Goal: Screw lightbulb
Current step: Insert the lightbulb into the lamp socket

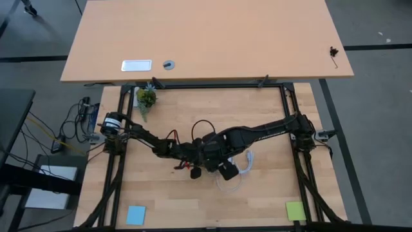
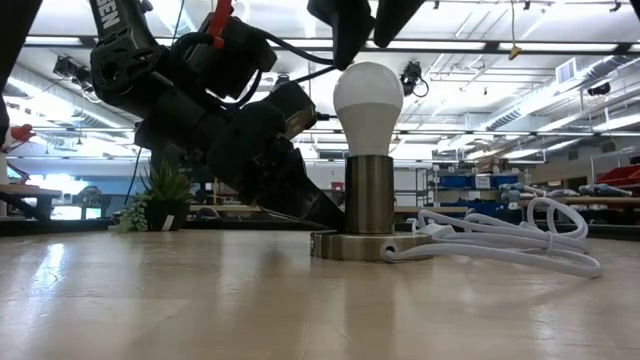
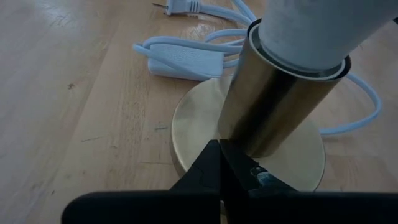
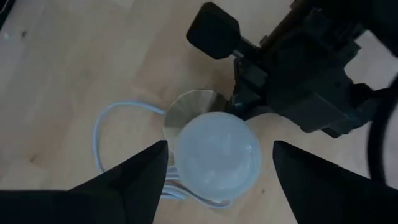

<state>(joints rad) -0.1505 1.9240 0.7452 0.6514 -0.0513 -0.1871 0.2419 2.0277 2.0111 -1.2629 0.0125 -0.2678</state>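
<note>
Your right gripper (image 4: 214, 168) hangs above lightbulb (image 2: 368, 95), jaws spread, not touching; left gripper (image 3: 219, 163) clenched, pressing socket base (image 3: 193, 121).

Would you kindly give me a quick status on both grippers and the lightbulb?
Left gripper shut, pinning brass base. Right gripper open above lightbulb, not touching. Lightbulb upright in socket. White cable alongside.

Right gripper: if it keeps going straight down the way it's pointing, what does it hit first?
The lightbulb. The right gripper hangs open directly above its rounded top, one finger on each side. The bulb already sits in the brass lamp base; the gap above it looks small.
</note>
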